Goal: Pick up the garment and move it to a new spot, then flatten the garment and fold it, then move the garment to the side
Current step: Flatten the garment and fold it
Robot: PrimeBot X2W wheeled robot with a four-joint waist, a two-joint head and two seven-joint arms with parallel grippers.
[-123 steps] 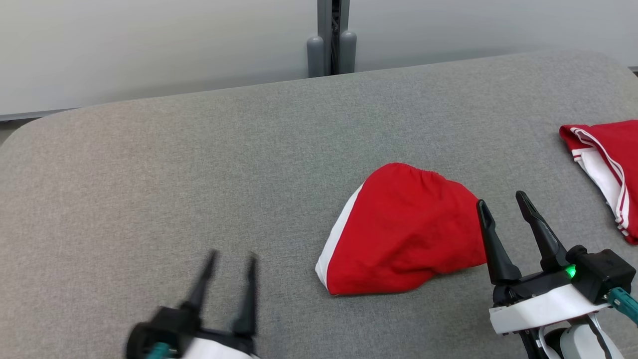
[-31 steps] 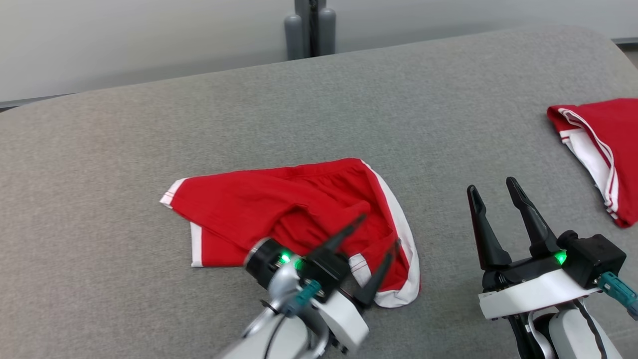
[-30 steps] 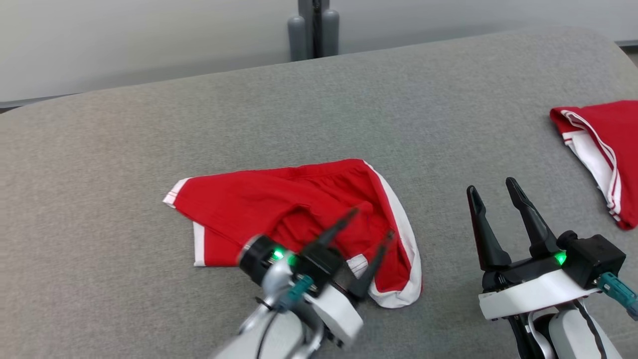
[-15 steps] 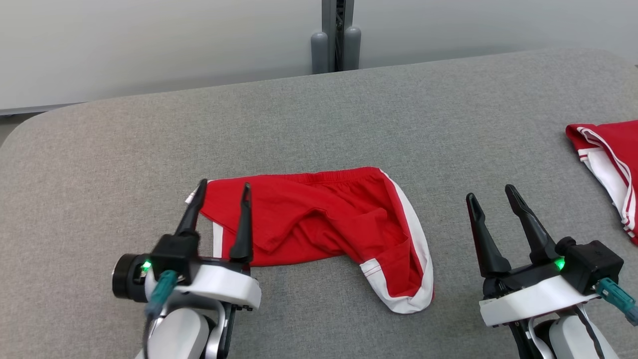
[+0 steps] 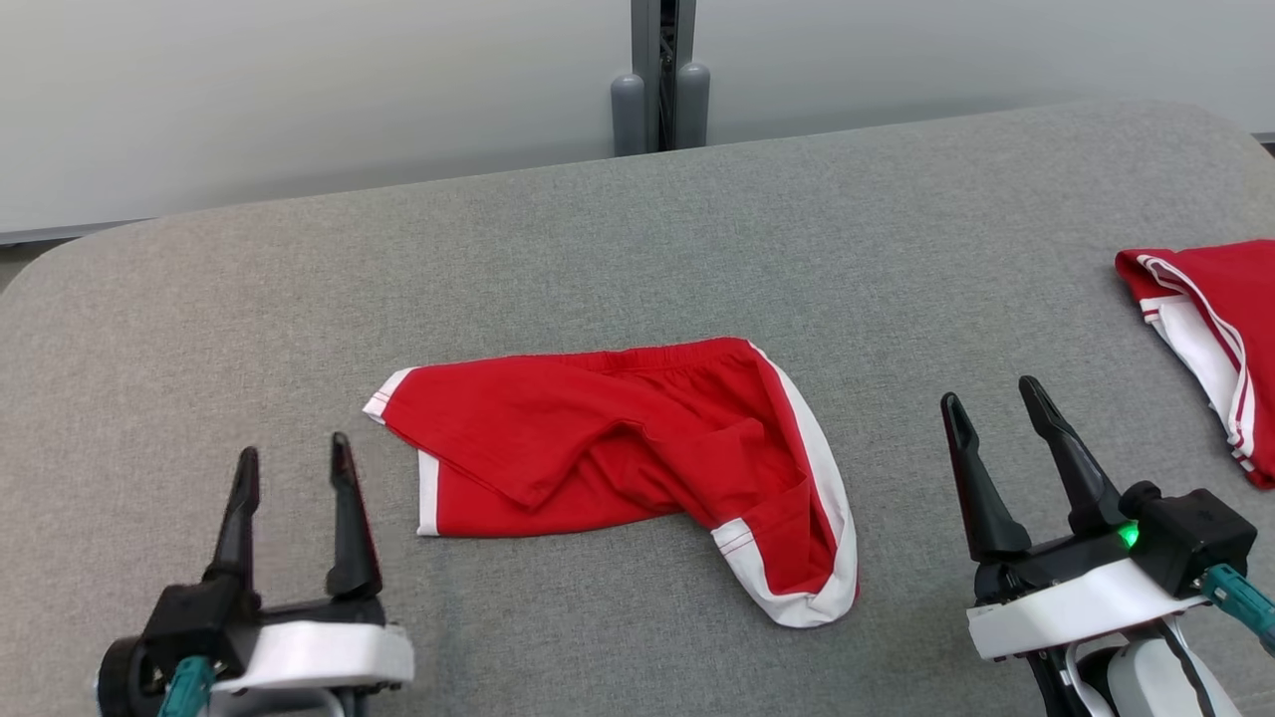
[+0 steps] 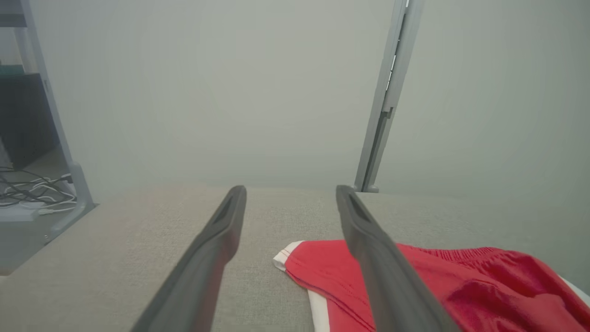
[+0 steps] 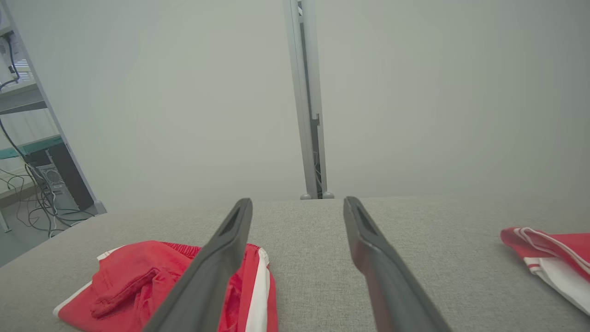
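Fingers [image 5: 349, 528] of left gripper [image 5: 294, 446], right gripper [image 5: 989, 391] spread, empty; garment [image 5: 598, 448] between, untouched.

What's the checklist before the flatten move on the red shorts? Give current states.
1. Left claw open and empty: ok.
2. Right claw open and empty: ok.
3. Both claws clear of the red shorts: ok, one on each side, apart from the cloth.
4. Shorts lying flat: not ok, the cloth is creased in the middle and one leg bends toward the near edge.
5. Second red garment apart from the shorts: ok, it lies at the right of the grey table.
6. Layers tangled underneath: cannot tell.
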